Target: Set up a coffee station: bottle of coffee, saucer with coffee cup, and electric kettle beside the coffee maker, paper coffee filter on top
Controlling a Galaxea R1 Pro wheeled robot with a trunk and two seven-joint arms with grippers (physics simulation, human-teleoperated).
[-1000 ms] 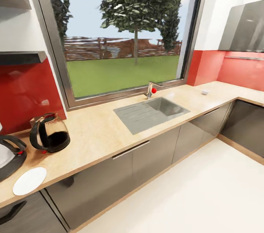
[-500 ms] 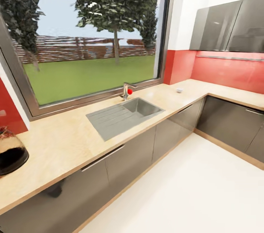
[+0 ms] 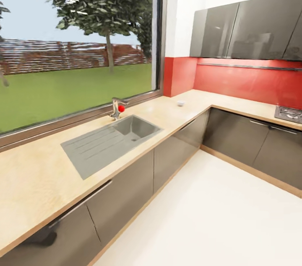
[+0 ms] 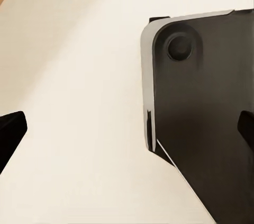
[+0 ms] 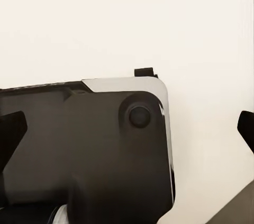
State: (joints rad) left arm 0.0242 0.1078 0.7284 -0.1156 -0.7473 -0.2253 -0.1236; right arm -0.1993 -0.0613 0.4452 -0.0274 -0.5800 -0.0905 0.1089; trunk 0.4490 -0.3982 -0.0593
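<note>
Pale wood-grain laminate countertop (image 3: 37, 182) runs along the left of the head view beneath a wide window (image 3: 75, 40) looking out on lawn, a tree and a slatted fence. Set into it is a grey stainless sink with a ribbed drainer (image 3: 110, 142); behind the basin stands a chrome tap with a red knob (image 3: 118, 108). Dark grey glossy base cabinets (image 3: 126, 199) sit under the counter, above a cream floor (image 3: 218, 215). Farther right, near the corner, a small white cup-like object (image 3: 180, 103) rests on the counter, too small to identify. A red splashback (image 3: 243, 81) lines the far wall under dark grey wall cabinets (image 3: 247, 27), and the edge of a black hob (image 3: 289, 113) shows at the far right. The visible stretch of counter carries none of the coffee station's items, unless the small white object is one.

In the left wrist view, the left gripper (image 4: 127, 131) hangs with its dark fingertips spread wide over the floor and the robot's black base (image 4: 206, 118), holding nothing. The right gripper (image 5: 127, 126) is likewise spread wide and bare above that base.
</note>
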